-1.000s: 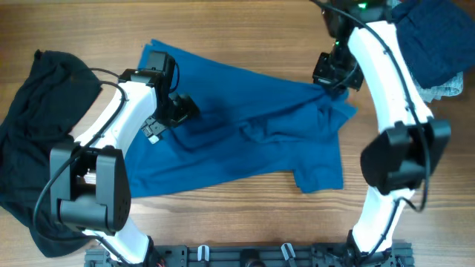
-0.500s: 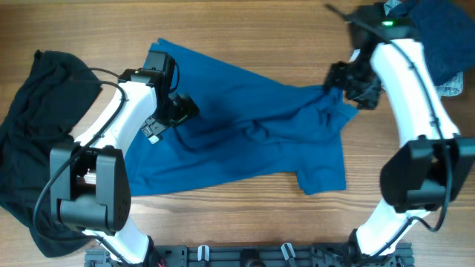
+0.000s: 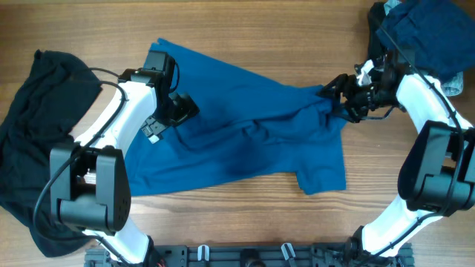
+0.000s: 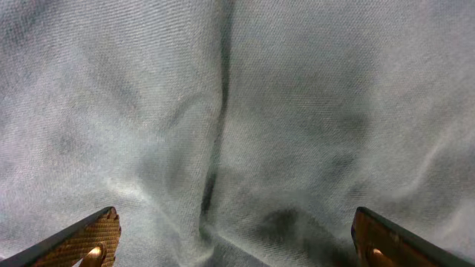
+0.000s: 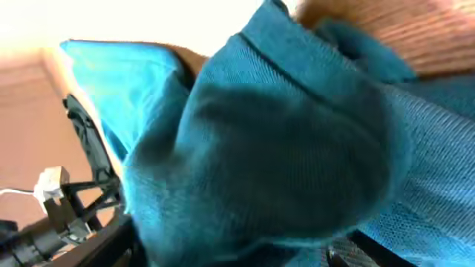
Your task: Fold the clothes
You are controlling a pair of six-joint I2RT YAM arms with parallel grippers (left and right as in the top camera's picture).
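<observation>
Left gripper (image 3: 172,117): wide open above the shirt (image 3: 252,148) on the desk (image 3: 245,30). Right gripper (image 3: 335,93): at the shirt's bunched right edge; open or gripping cannot be told.

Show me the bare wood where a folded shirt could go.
Bare table runs along the far edge, beyond the teal shirt, between the black garment and the navy heap. Another strip lies on the shirt's near side, between the left arm and right arm. Middle and both sides are crowded.

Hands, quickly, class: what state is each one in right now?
Left hand: wide open over the teal shirt.
Right hand: at the shirt's bunched edge; open or closed cannot be told.
</observation>
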